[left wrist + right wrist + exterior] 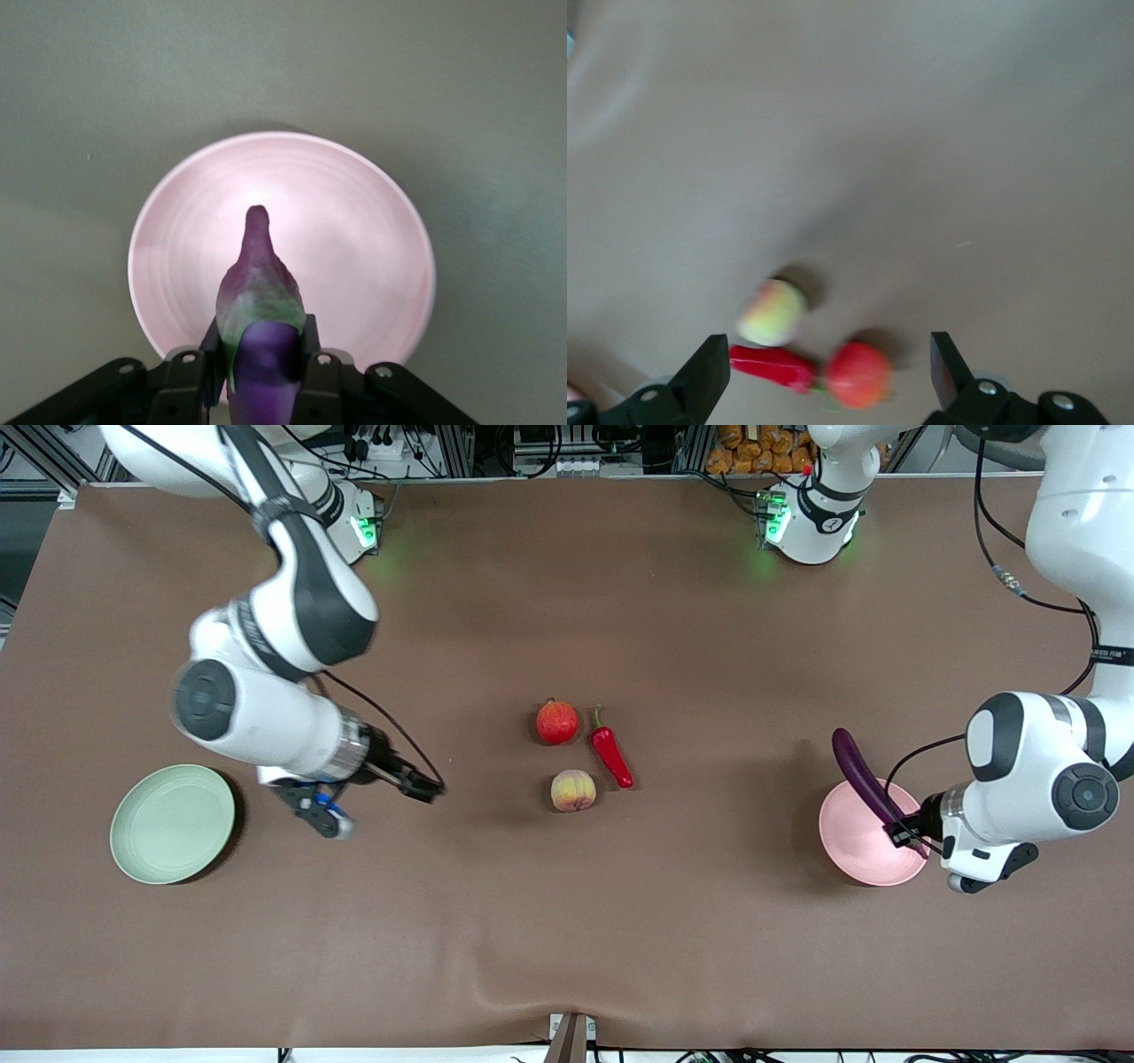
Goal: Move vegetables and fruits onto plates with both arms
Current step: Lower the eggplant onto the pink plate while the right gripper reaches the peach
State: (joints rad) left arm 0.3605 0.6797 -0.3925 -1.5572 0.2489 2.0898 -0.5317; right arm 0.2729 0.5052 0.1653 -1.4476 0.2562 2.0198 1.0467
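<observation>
My left gripper (904, 834) is shut on the stem end of the purple eggplant (864, 775), holding it over the pink plate (855, 850) at the left arm's end of the table. In the left wrist view the eggplant (259, 283) points out from the left gripper (261, 354) above the plate (354, 221). My right gripper (326, 817) hangs open and empty over bare table between the green plate (173, 824) and the produce. The red apple (557, 722), peach (573, 790) and red chili (613, 755) lie mid-table. The right wrist view shows the right gripper (827, 363), apple (858, 374), peach (772, 312) and chili (775, 365).
A brown cloth (567, 921) covers the whole table. The green plate holds nothing. Both arm bases stand along the table edge farthest from the front camera.
</observation>
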